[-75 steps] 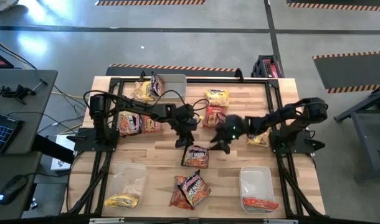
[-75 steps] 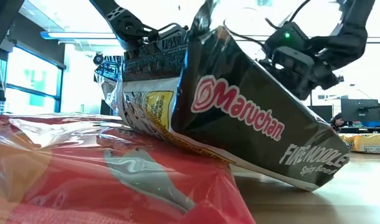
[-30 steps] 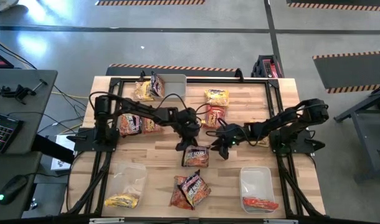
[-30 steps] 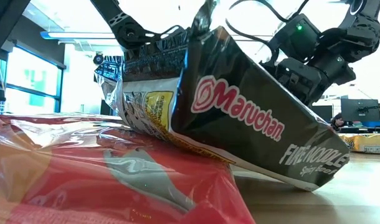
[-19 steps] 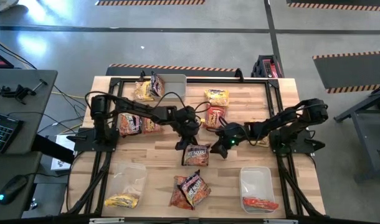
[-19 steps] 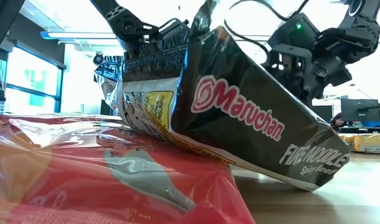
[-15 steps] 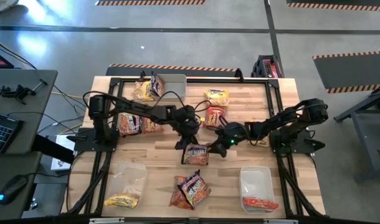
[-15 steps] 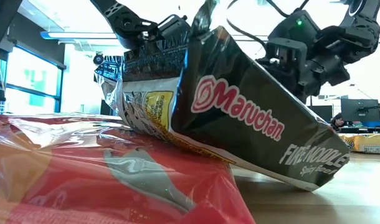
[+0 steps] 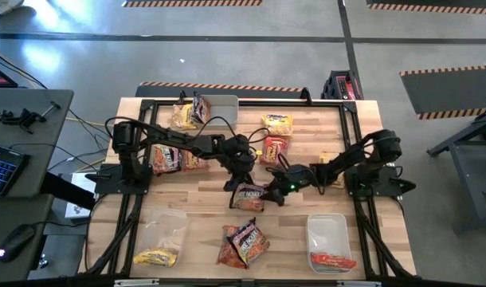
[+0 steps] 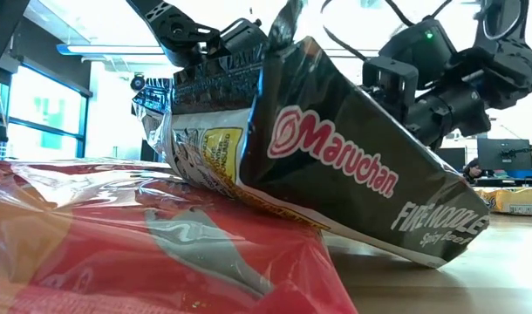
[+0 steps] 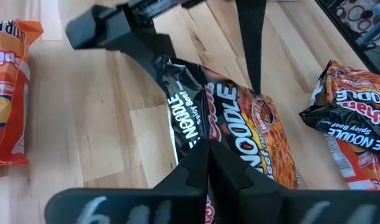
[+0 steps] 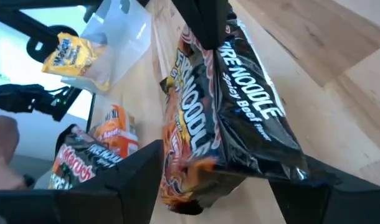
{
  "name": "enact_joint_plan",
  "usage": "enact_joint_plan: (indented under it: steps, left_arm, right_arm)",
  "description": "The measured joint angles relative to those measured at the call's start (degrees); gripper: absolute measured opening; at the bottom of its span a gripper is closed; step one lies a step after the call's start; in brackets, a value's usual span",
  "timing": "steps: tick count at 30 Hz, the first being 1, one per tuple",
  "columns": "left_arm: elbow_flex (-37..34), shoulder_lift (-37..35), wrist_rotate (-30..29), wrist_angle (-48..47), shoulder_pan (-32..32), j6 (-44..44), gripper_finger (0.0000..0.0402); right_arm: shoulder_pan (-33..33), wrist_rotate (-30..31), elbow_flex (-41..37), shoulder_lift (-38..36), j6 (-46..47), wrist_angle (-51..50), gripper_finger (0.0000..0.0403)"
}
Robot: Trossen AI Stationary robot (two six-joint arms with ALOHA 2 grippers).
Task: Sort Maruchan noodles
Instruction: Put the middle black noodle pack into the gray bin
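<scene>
Right gripper (image 9: 272, 194), moved left to centre frame, fingers spread around the dark noodle packet (image 9: 249, 197) pinched by left gripper (image 9: 238, 182): handover likely pending.

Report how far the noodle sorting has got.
Done: one yellow packet lies in the near-left bin and a red one in the near-right bin.
In hand: the left gripper pinches a black packet; the right gripper straddles it, open.
Left: most packets sit loose on the table.

A robotics lab. Hazard-striped floor tape (image 9: 219, 85) borders a wooden table (image 9: 307, 151); a desk with keyboard (image 9: 2, 167) stands beside it.
</scene>
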Motion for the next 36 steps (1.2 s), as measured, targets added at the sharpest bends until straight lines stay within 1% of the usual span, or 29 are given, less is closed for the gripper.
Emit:
enact_joint_plan:
  steps: [3,8,11,14,18,20,22,27,30,33,36]
  left_arm:
    - [0.0,0.02,-0.07,0.02,0.0,0.0,0.0]
    - [0.0,0.02,-0.06,0.07,0.0,-0.07,0.0]
    - [0.0,0.02,-0.01,0.07,0.0,-0.44,0.0]
    - [0.0,0.02,0.05,0.02,-0.02,-0.46,0.0]
    - [0.0,0.04,-0.12,0.18,-0.02,-0.5,0.0]
    - [0.0,0.04,-0.14,0.16,0.0,-0.58,0.0]
    - [0.0,0.02,-0.14,0.14,0.0,-0.59,0.0]
    - [-0.06,-1.37,-0.14,-1.1,0.34,-0.81,0.0]
    - [0.0,-2.9,0.04,-1.09,0.98,-2.87,0.0]
    - [0.0,-4.37,0.23,-2.06,1.97,-7.37,0.0004]
    - [0.0,-5.83,2.34,-5.4,3.11,-9.47,0.002]
  right_arm:
    - [0.22,1.32,0.01,2.97,0.04,3.82,0.0259]
    - [0.22,5.29,0.22,8.2,0.84,11.89,0.0259]
    - [0.19,5.68,0.23,10.14,0.33,16.62,0.0259]
    - [0.22,5.12,1.13,10.63,-2.17,17.12,0.0259]
    - [0.57,3.81,3.15,10.78,-6.37,14.3,0.0256]
    - [0.55,3.34,4.03,10.78,-7.93,12.38,0.0243]
    - [0.43,2.87,4.46,10.78,-9.48,11.26,0.0222]
    - [-0.14,2.57,4.57,10.82,-11.02,11.02,0.015]
    - [-0.34,2.18,4.57,10.79,-11.71,11.78,0.0115]
    - [-0.52,2.16,4.59,10.76,-13.47,12.71,0.0096]
    - [-0.7,2.14,4.59,10.76,-16.21,13.43,0.0091]
